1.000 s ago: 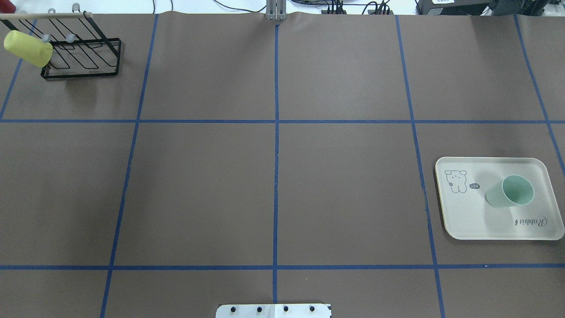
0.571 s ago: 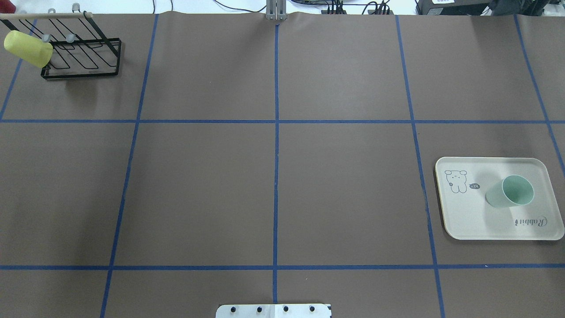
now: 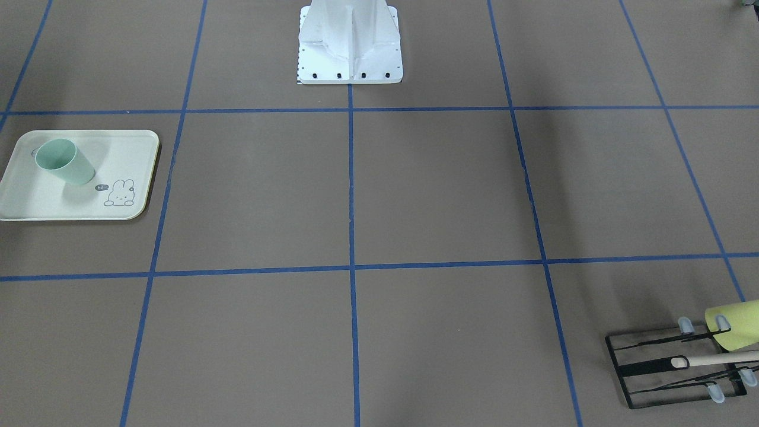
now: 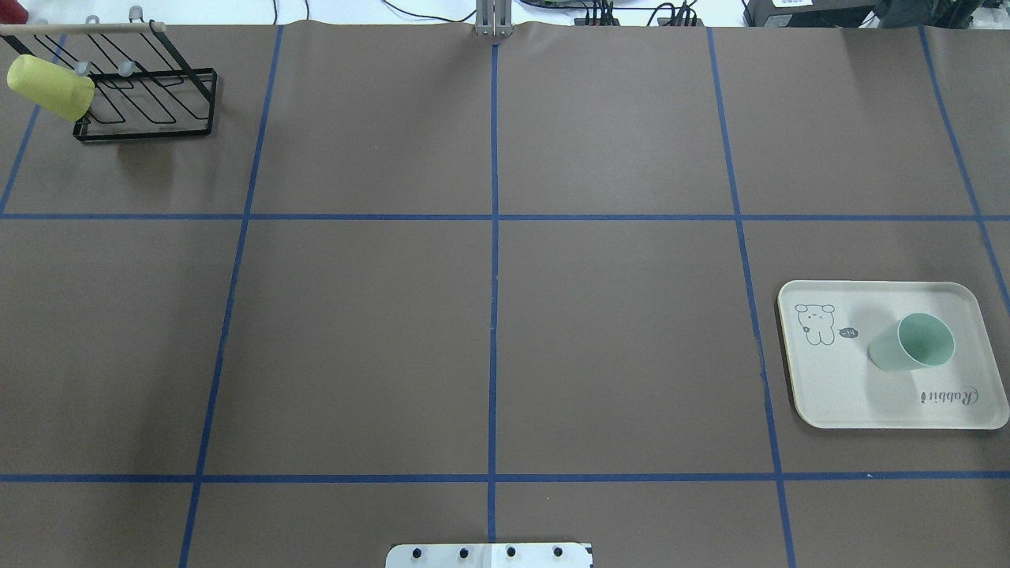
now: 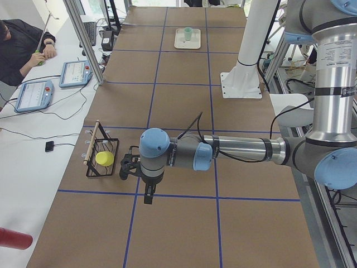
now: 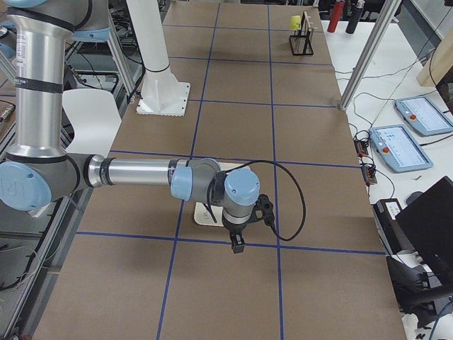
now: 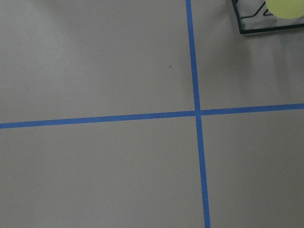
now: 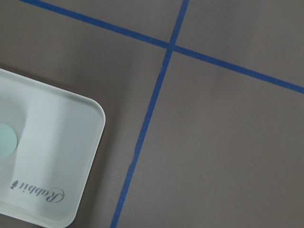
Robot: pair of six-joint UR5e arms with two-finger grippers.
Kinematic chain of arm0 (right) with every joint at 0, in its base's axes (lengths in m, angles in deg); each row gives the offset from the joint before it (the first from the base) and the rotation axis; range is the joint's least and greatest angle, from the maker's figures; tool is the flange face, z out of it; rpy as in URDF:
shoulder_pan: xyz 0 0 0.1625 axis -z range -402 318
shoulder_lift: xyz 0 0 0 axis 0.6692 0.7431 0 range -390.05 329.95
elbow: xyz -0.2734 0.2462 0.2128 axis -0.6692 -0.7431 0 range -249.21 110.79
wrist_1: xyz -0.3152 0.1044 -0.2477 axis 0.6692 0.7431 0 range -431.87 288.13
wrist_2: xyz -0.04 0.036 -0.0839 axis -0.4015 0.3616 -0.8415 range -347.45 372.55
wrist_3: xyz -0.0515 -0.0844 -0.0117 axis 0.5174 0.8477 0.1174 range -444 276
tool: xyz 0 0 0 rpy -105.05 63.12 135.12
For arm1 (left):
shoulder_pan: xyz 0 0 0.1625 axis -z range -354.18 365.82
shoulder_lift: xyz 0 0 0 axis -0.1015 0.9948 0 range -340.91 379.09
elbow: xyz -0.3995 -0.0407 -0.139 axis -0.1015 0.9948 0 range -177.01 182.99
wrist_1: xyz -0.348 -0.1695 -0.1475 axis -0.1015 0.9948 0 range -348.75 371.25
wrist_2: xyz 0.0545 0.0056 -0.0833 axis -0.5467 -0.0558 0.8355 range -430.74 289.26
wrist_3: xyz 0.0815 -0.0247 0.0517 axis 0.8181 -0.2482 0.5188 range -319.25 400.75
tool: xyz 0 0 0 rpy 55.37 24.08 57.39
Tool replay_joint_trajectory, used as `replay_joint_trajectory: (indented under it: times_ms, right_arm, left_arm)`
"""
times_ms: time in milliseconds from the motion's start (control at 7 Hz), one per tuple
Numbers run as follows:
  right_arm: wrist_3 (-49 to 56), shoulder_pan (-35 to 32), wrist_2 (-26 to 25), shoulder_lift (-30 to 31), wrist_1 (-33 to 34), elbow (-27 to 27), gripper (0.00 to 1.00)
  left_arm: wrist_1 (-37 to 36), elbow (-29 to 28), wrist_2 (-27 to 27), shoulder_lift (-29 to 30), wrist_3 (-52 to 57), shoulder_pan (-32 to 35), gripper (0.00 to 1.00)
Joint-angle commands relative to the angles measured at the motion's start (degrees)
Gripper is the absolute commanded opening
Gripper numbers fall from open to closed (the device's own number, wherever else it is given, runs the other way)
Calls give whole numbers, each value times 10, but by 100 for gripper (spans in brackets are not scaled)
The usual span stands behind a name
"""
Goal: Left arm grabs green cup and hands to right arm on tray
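One green cup [image 4: 911,343] upright on tray [image 4: 836,394], well apart from left claw [image 5: 148,199]

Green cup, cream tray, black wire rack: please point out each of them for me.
green cup [image 4: 915,342], overhead exterior view, inner wall just inside the rim.
cream tray [image 4: 836,390], overhead exterior view, bare part of its floor.
black wire rack [image 4: 144,135], overhead exterior view, near bar of its base frame.

Mint green cup [image 4: 909,344] upright on cream tray [image 4: 840,394].
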Motion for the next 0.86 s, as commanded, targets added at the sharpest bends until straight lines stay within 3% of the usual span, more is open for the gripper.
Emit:
replay_joint_trajectory:
  times_ms: [0, 714]
  right_arm:
    - [-3, 0, 5, 1, 0, -11, 99]
    - [-5, 0, 5, -5, 0, -27, 99]
  left_arm:
    - [0, 37, 1, -16, -60, -41, 100]
    - [3, 44, 2, -72, -53, -38, 100]
